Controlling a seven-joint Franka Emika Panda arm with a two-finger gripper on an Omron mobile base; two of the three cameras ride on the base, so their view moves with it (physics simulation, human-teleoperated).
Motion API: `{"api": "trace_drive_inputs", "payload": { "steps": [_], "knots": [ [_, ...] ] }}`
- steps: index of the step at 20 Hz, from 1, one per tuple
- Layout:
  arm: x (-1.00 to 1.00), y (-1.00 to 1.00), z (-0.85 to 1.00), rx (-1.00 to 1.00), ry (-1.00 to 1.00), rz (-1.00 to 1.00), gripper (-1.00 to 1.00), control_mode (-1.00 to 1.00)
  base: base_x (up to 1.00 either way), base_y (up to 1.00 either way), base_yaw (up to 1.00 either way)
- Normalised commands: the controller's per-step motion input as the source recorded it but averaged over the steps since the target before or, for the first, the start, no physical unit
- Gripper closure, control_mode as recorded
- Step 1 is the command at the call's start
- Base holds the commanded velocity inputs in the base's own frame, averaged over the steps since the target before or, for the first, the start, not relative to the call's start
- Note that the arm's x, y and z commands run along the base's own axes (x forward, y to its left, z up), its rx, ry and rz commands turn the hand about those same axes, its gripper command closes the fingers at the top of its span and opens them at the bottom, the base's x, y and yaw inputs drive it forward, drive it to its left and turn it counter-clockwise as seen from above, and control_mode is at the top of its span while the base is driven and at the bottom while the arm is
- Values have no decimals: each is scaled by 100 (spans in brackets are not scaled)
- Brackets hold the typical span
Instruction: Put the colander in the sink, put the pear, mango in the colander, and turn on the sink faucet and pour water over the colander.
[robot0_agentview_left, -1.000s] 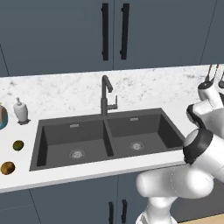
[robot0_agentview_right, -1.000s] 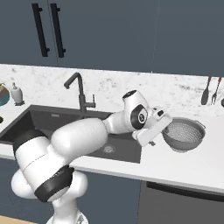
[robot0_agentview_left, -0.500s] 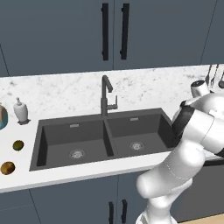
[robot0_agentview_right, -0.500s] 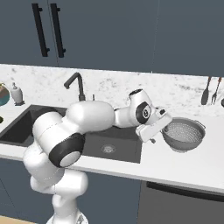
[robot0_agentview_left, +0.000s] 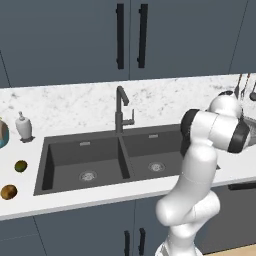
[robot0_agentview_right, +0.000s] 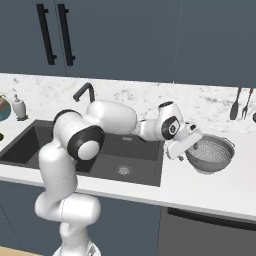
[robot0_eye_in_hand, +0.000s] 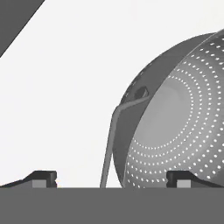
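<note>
Silvery colander on counter | claw released, straddling handle | no writing

I see the colander as silvery-grey perforated metal with a wire handle, dull sheen. The sink looks matt dark grey, the sink faucet dark metal. The tabletop reads as smooth speckled white stone.
</note>
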Motion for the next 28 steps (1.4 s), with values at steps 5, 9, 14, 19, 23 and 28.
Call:
{"api": "trace_drive_inputs", "payload": {
  "steps": [5,9,14,19,23,28],
  "knots": [
    [28,-20,-27,1,0,0,-100,-100,0,0,0],
    [31,-18,-25,2,0,0,-100,-100,0,0,0],
    [20,-15,-27,3,0,0,-100,-100,0,0,0],
    [0,-5,-41,6,0,0,100,-100,0,0,0],
    [-13,0,-46,8,0,0,100,-100,0,0,0],
    [-23,0,-40,7,0,0,100,-100,0,0,0]
  ]
}}
